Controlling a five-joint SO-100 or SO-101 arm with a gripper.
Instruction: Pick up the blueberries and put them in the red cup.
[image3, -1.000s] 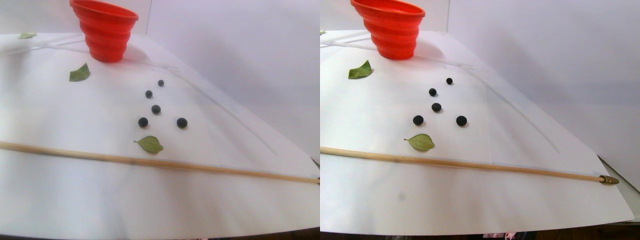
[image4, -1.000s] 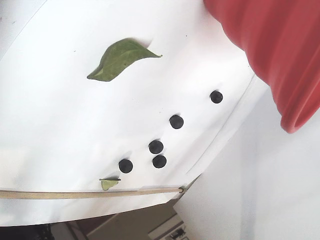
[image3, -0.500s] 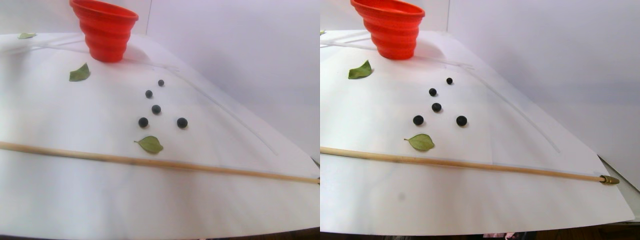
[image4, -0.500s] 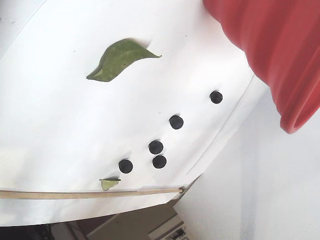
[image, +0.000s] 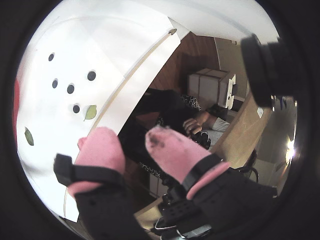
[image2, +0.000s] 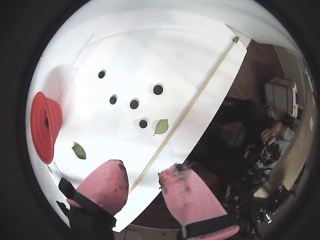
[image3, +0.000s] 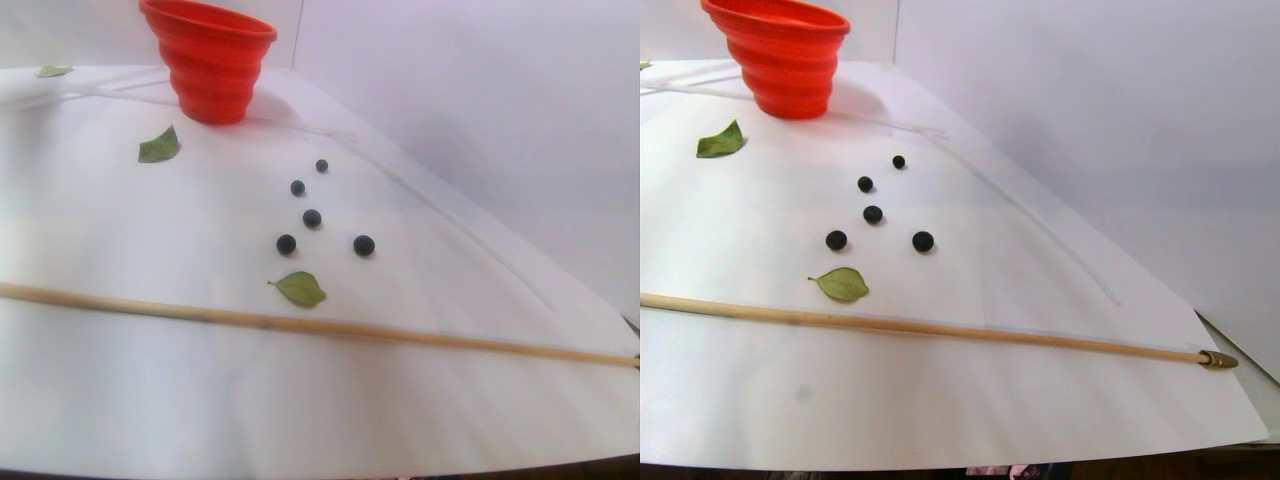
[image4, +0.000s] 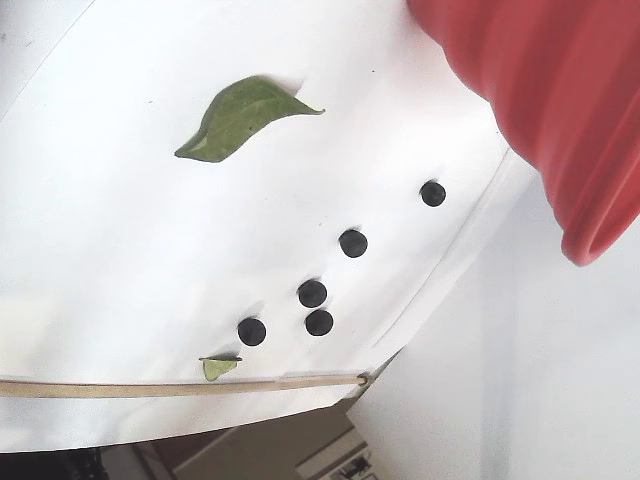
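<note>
Five small round dark-blue blueberries (image3: 312, 218) mid-sheet, likely light, soft, rolly: pinch gently across the middle with the open, empty pink-tipped black gripper (image2: 142, 182), then big red ribbed plastic cup (image3: 212, 62).

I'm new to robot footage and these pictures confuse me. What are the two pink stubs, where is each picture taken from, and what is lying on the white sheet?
The pink stubs are the padded tips of the robot arm's gripper, its two-finger hand. Both round, dark-edged pictures come from cameras riding on the arm's wrist. The fingers stand apart and hold nothing, back over the sheet's near edge.

The wide picture is one still camera showing two nearly equal views side by side. The last is another still camera, close beside the red cup.

On the white sheet lie five blueberries, small dark balls, all loose. There are also a few green leaves and a long wooden stick. The cup stands at the far end.
</note>
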